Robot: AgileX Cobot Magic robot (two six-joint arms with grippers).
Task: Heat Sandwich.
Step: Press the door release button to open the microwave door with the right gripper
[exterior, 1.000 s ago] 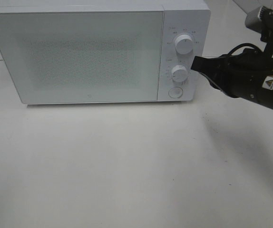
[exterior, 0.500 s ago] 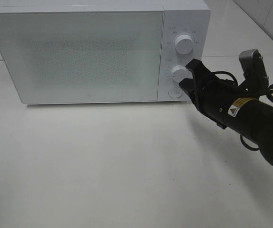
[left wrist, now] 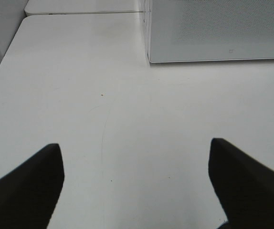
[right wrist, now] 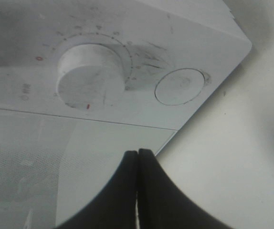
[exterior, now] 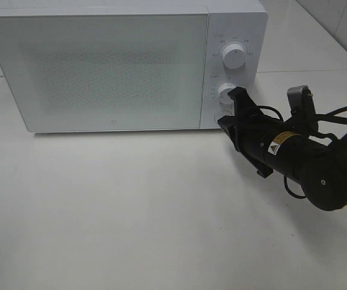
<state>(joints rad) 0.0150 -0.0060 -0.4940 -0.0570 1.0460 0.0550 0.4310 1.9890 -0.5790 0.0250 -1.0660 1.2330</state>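
The sandwich is out of view. A white microwave (exterior: 101, 66) stands at the back of the table with its door closed. My right gripper (exterior: 228, 116) is shut, with nothing between its fingers, and its tip sits at the lower right corner of the control panel. In the right wrist view the closed fingertips (right wrist: 138, 152) point at the panel just short of the round button (right wrist: 179, 86), beside the lower knob (right wrist: 91, 76). Over bare table, my left gripper (left wrist: 134, 143) is open and holds nothing; it does not show in the exterior view.
The control panel carries an upper knob (exterior: 233, 57) and a lower knob (exterior: 225, 92). White tabletop (exterior: 131, 211) stretches in front of the microwave. The microwave's front corner (left wrist: 218, 28) shows in the left wrist view. A table seam runs behind, at the right.
My right arm has swung down and left, from beside the knobs to the bottom of the control panel at the round button. The left gripper has stayed put.
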